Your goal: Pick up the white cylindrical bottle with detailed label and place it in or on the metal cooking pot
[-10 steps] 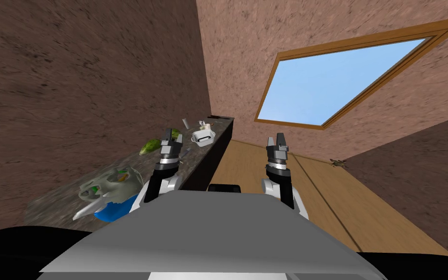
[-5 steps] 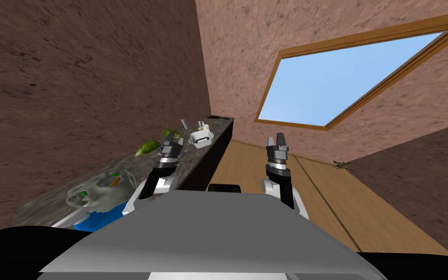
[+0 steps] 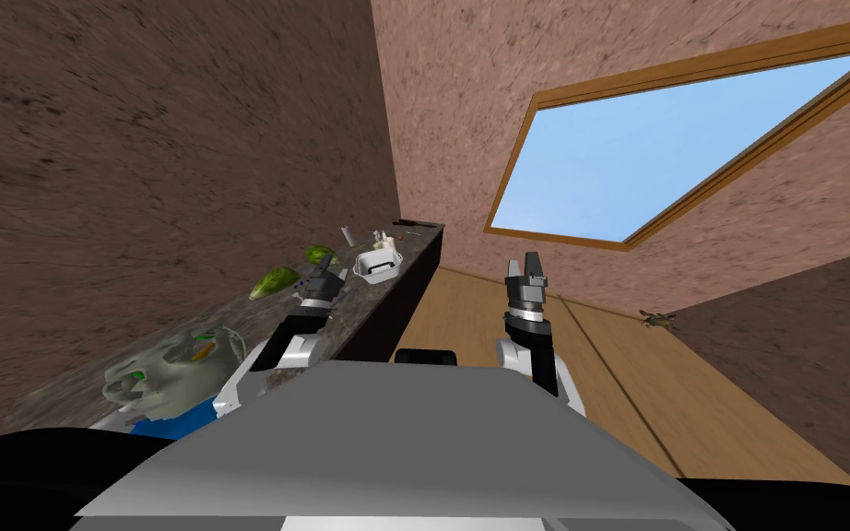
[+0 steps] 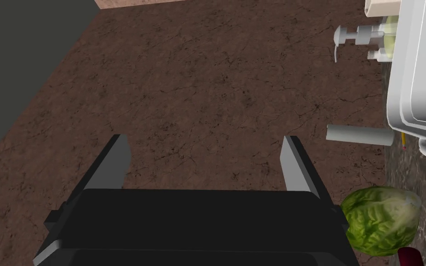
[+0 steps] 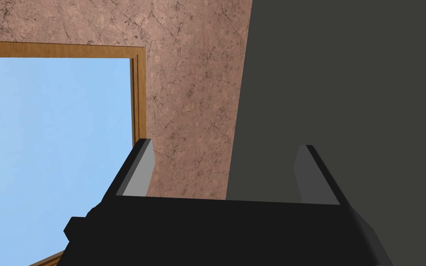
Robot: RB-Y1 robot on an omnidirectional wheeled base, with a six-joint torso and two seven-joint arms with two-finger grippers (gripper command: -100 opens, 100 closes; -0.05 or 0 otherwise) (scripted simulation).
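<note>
The white cylindrical bottle [image 4: 359, 135] is taken to be the plain pale cylinder standing upright on the counter [image 4: 415, 184], close to the brown wall [image 4: 216, 92], between the lettuce head [image 4: 380, 221] and the pump bottle [image 4: 362, 34]. No label can be made out on it.

The counter is set along the wall on the robot's left, and its dark front drops to the wooden floor [image 3: 460, 313]. The cooking pot [image 4: 420, 69], drawn white with a looped handle, is placed just beside the bottle, on the side away from the wall.

The left claw [image 4: 205, 148] is held over the counter with its fingers spread and nothing between them. It is aimed at the wall, with the lettuce head just beside it. The right claw [image 5: 226, 152] is raised over the floor, likewise spread and empty.

The bottle is judged light, stiff and smooth, so easily tipped. It is probably best taken across its middle, approached along the wall from the near side. Room is judged tight, with the wall behind and the pot handle and lettuce on either side. Above, open room is left for a straight lift and a short carry to the pot.
</note>
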